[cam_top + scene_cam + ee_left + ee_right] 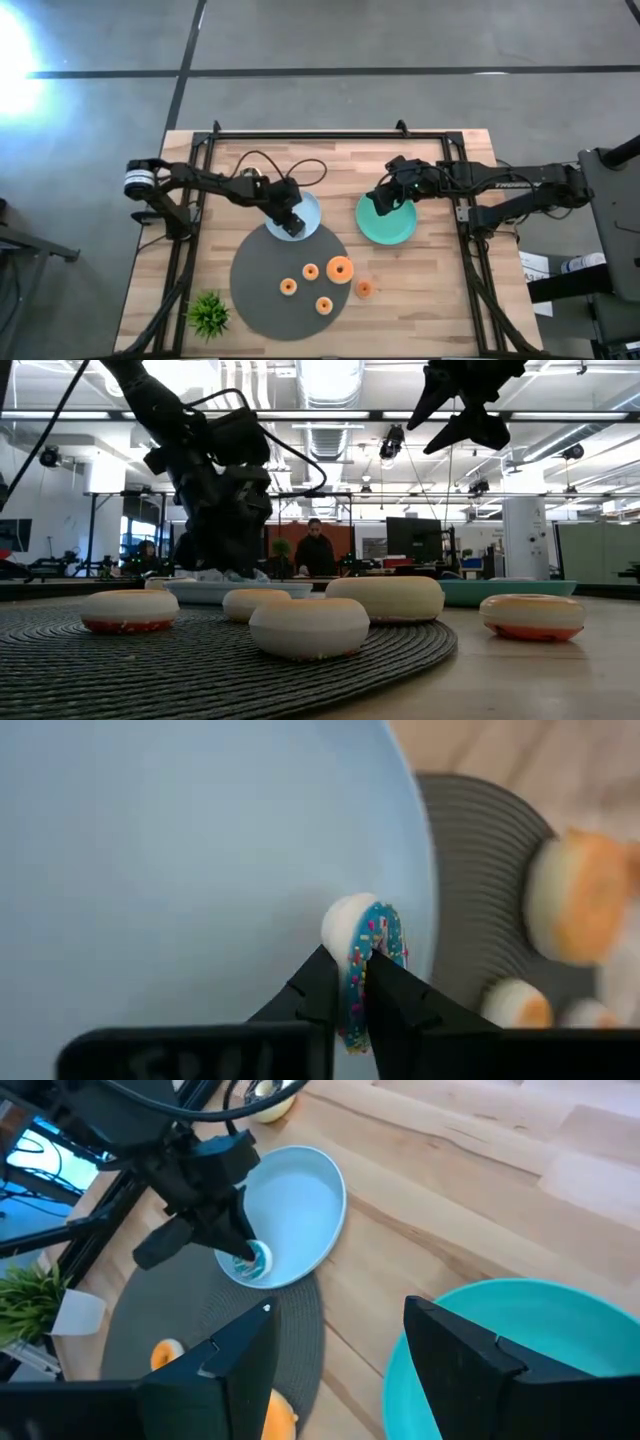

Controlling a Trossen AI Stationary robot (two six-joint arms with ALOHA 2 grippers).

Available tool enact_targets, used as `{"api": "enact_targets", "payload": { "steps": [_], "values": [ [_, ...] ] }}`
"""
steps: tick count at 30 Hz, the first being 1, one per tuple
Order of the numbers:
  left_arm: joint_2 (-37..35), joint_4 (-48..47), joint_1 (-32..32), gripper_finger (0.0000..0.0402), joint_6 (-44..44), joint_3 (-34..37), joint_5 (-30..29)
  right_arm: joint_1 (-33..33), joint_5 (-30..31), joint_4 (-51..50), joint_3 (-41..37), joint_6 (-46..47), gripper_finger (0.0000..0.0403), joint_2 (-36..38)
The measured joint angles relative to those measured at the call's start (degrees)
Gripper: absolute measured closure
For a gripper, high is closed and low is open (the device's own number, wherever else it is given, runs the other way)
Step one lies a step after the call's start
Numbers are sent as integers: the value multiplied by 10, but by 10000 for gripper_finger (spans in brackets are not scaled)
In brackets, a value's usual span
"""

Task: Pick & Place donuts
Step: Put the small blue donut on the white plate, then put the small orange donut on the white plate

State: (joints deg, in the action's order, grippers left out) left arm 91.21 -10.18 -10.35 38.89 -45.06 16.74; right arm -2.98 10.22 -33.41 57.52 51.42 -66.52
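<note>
A small donut with teal sprinkled icing and pale dough is in my left gripper, low over the light blue plate beside its rim nearest the grey mat. My left gripper is shut on it. Several orange-tan donuts lie flat on the mat: one larger and three mini. One more mini donut lies on the bare wood. My right gripper hangs open, raised above the green plate, and touches nothing. My left gripper pinches the teal donut across its thickness, one finger on the pale underside and one on the iced face. The fingers come down from above at a slant. The donut stands on edge; whether its rim touches the plate, I cannot tell.
The round grey mat lies toward the near edge, overlapped by the blue plate. A small green plant stands at the near left corner. Black frame rails run along both table sides. People show in the room beyond the table.
</note>
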Motion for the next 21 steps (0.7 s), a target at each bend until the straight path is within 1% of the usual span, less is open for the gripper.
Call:
{"api": "enact_targets", "payload": {
  "steps": [2, 6, 9, 16, 21],
  "values": [
    [-4, -8, 2, 355, 1, 0, -24, 0, 0, 0, 0, 0, 197, 0],
    [-6, -23, 4, 315, 1, -2, -29, 0, 0, 0, 0, 0, 197, 0],
    [-7, -31, 9, 295, -7, -5, -41, 0, 0, 0, 0, 0, 197, 0],
    [-22, -91, 20, 287, -19, -26, -81, 0, 0, -1, 0, 0, 197, 0],
    [-54, -156, 29, 287, -43, -45, -143, 2, -1, -3, 0, -13, 197, 0]
  ]
}}
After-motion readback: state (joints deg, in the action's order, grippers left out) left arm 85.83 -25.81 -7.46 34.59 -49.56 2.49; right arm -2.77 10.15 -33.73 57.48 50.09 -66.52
